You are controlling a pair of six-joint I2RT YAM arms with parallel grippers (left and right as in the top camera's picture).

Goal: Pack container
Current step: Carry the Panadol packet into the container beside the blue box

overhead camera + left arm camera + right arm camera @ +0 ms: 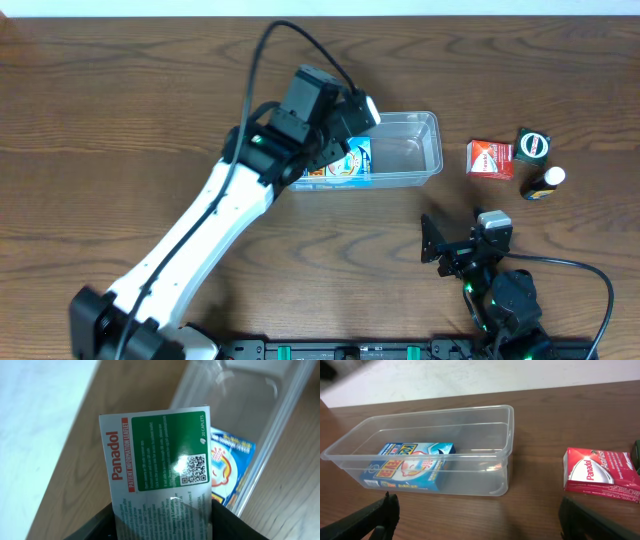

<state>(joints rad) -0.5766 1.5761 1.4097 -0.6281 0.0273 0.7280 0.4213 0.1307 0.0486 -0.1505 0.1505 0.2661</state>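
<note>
The clear plastic container (pixel 425 150) sits at mid table; it also shows in the right wrist view (pixel 485 412) and the left wrist view (pixel 280 415). A blue box (pixel 355 160) lies in its left end, also seen in the right wrist view (pixel 410 465) and the left wrist view (pixel 230 467). My left gripper (pixel 162 520) is shut on a white and green Panadol box (pixel 157 460) and holds it above the container's left end. My right gripper (pixel 477 517) is open and empty, near the table's front, in front of the container.
A red Panadol box (pixel 490 158) lies right of the container, also in the right wrist view (pixel 600 474). A square dark green box (pixel 533 144) and a small dark bottle with a white cap (pixel 545 182) stand further right.
</note>
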